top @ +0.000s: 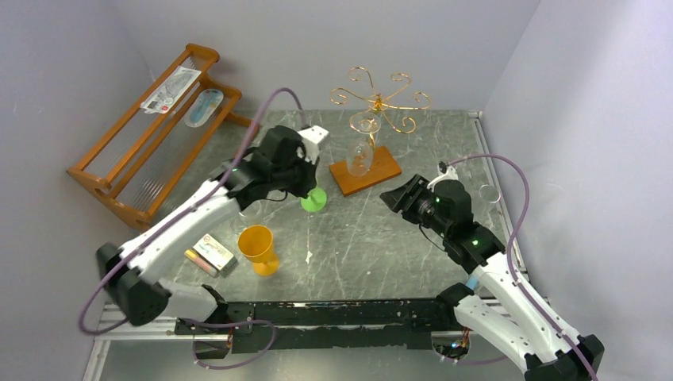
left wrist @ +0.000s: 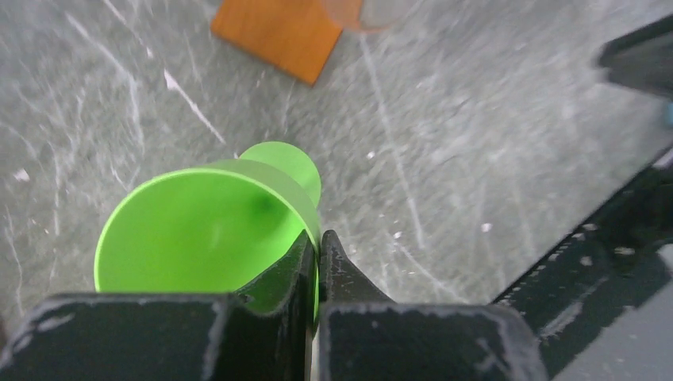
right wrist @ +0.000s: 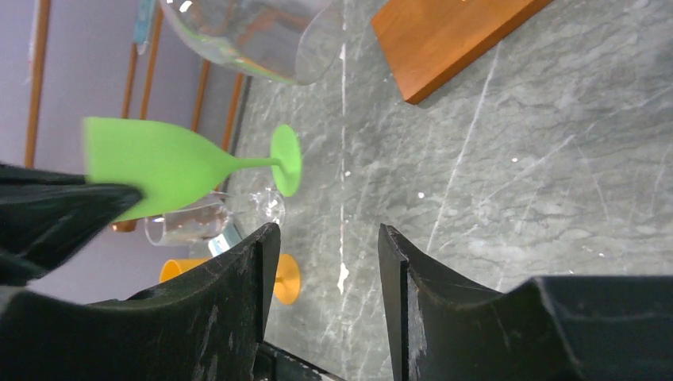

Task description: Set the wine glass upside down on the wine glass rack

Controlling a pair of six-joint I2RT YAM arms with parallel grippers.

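Gripping the rim of the green wine glass (left wrist: 198,230), the left claw (left wrist: 319,242) is fully closed, with one finger inside the bowl and the other outside against the wall. The glass stands with its mouth up toward the claw and its round foot below, in the middle of the grey surface (top: 381,246). It cannot be told whether the foot touches the surface. The glass is near the wine glass rack (top: 379,99), to the left of the rack's brown wooden base and not on the rack. The rack stands at the far centre of the surface, and a clear glass (top: 359,155) hangs on it with the mouth down, just above the base. The right claw (right wrist: 327,238) is on the right side, well apart from the green glass; its fingers are spread and there is nothing between them. An orange glass (top: 258,248) and a small box (top: 213,252) stand on the near left, and a wooden slatted shelf (top: 151,151) is on the far left.
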